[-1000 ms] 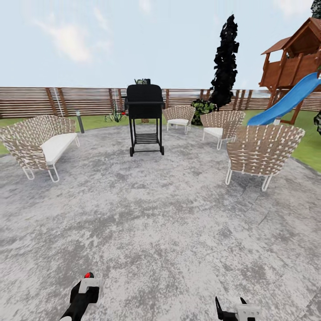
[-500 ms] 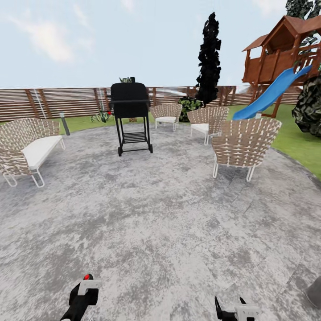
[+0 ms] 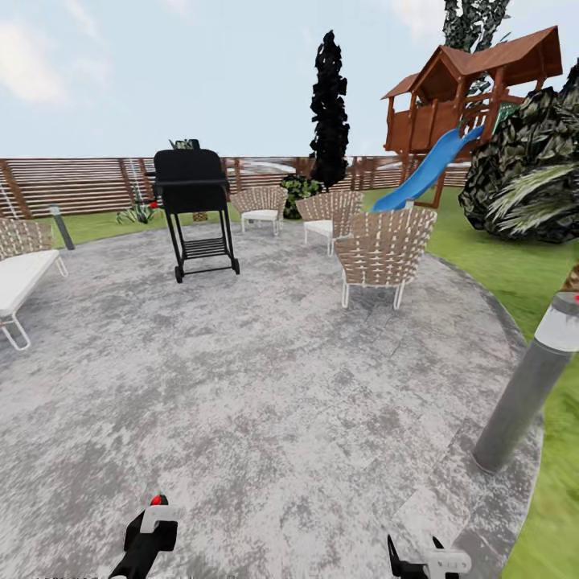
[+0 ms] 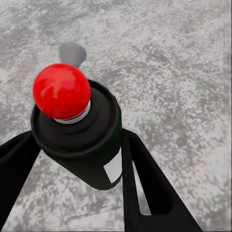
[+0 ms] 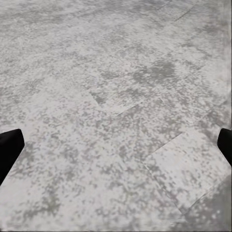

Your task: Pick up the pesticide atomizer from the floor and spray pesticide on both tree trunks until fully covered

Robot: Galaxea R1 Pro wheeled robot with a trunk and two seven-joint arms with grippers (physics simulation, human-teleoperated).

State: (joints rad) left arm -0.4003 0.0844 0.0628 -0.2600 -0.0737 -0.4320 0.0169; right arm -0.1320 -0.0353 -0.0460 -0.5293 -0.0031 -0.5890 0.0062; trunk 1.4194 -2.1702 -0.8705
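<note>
The pesticide atomizer [image 4: 77,130] is a black can with a bright red round tip [image 3: 156,500]. My left gripper [image 4: 77,166] is shut on its body, low at the left of the head view [image 3: 151,527]. My right gripper [image 3: 426,560] hangs low at the right, open, with bare grey paving between its fingertips [image 5: 9,145]. The two thick pale trunks are out of view. Dark angular foliage [image 3: 474,20] rises behind the playhouse roof. A slat fence [image 3: 80,185] rings the lawn [image 3: 498,265].
I stand on a round grey stone patio [image 3: 265,378]. On it are a black grill [image 3: 193,209], several woven chairs [image 3: 382,253] and a sofa [image 3: 16,277]. A grey bollard light [image 3: 527,386] stands near right. Beyond are a large bush [image 3: 531,181], a slim dark cypress [image 3: 328,108] and a playhouse with a blue slide [image 3: 426,173].
The head view has swung to the right, so grill, chairs and sofa have slid left. The bollard light and large bush have come into view. Both grippers hold as before.
</note>
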